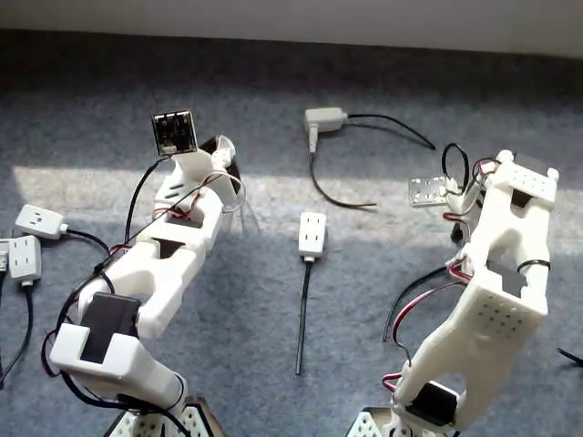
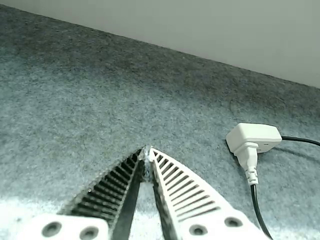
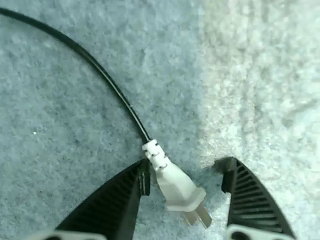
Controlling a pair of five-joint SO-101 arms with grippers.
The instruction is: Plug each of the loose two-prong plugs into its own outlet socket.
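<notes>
Between the right gripper's (image 3: 184, 172) fingers (image 3: 115, 205): 1 loose two-prong plug (image 3: 175, 187) lay flat on the grey surface (image 1: 237, 346).
Right gripper state: fingers were spread wide apart, 1 on each side of the plug. The plug's strain relief sat just beside 1 fingertip; contact could not be confirmed.
Plug detail: white body, with 2 flat prongs pointing back toward the wrist camera. It lay at the edge between shade and the sunlit strip (image 1: 273, 196).
Plug cord (image 3: 100, 75): black; it ran from the strain relief away from the gripper across the shaded surface.
Left gripper (image 2: 148, 156) state: the fingertips were pressed together, pointing at the surface short of the pale far wall (image 2: 200, 30).
White corded block (image 2: 252, 137): lay near the left gripper's tips and apart from them, by the far edge. 1 black cord left its side and a 2nd left through a ribbed white sleeve. A white plug sat in it.
Centre outlet (image 1: 312, 232): lay between the 2 arms with its slotted face up and the slots open to view. Its black cord ran toward the near edge.
Upper left outlet (image 1: 39, 221): lay at the table's left edge, face up and corded.
Lower left outlet (image 1: 25, 258): lay just beside the upper left outlet, face up and corded.
</notes>
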